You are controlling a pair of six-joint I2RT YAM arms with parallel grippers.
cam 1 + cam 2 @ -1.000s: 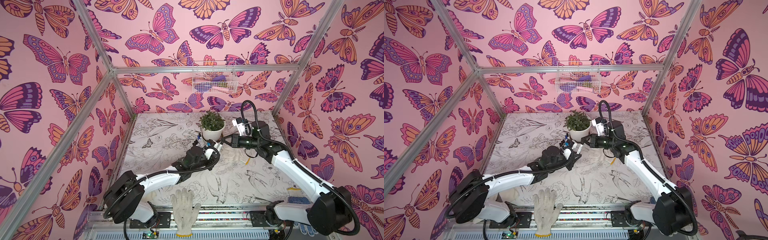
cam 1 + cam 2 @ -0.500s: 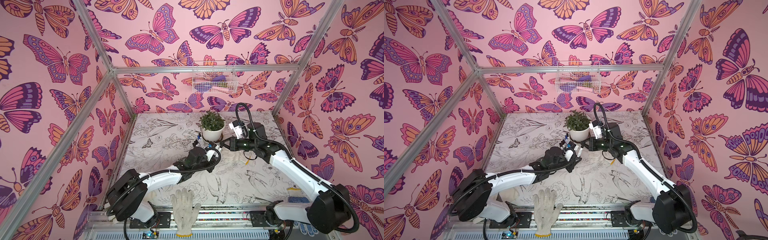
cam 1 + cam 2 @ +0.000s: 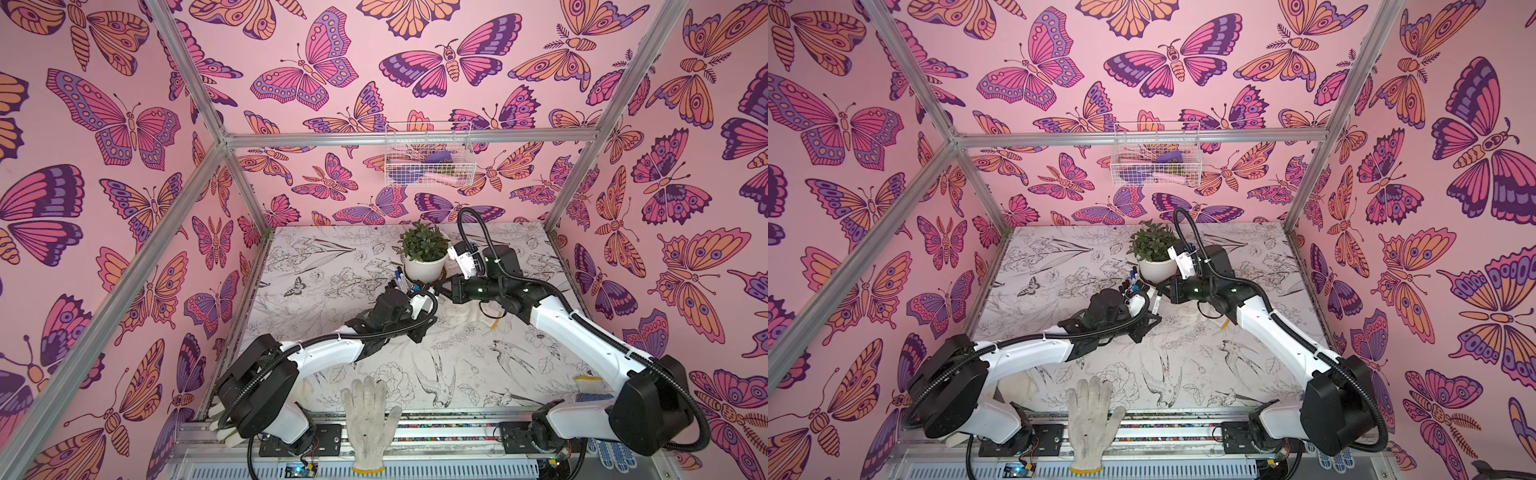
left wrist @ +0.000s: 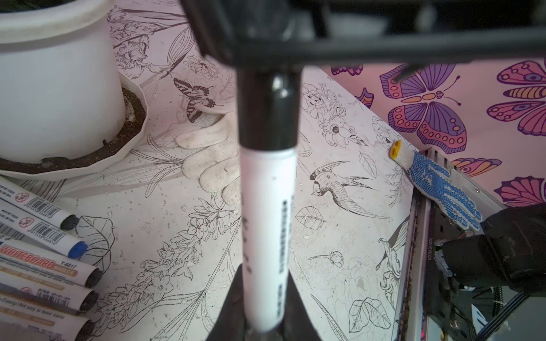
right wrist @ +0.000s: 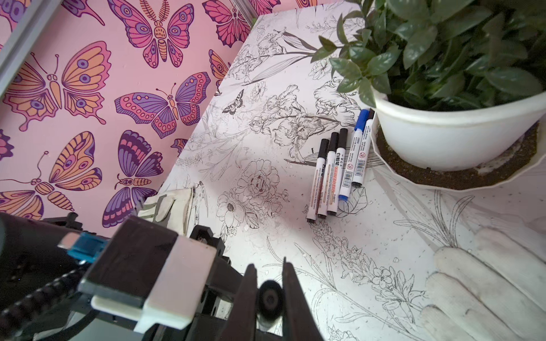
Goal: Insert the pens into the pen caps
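Right end effector (image 5: 269, 265) edged nearer, clamping black cap (image 5: 269, 298) | left end effector (image 4: 265, 283) clamping white lettered pen (image 4: 267, 192)

Setting: robot test cell, probably in a lab; nothing beyond the walls shows.
Enclosure: aluminium frame (image 3: 311, 139) across the upper middle, with butterfly-print walls (image 3: 124, 124).
Floor: tabletop (image 3: 332, 266) printed with line-drawn flowers and birds.
Mounting: left arm (image 3: 324, 353) and right arm (image 3: 561, 328) based on a rail (image 3: 449, 440) along the lower edge.
Props: potted plant (image 3: 423, 243) with a wire basket (image 3: 428, 158) above it, at centre.

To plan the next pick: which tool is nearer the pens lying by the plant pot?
Left. The left tool holds a pen right beside the lying pens; the right tool grips that pen's cap, farther from them.
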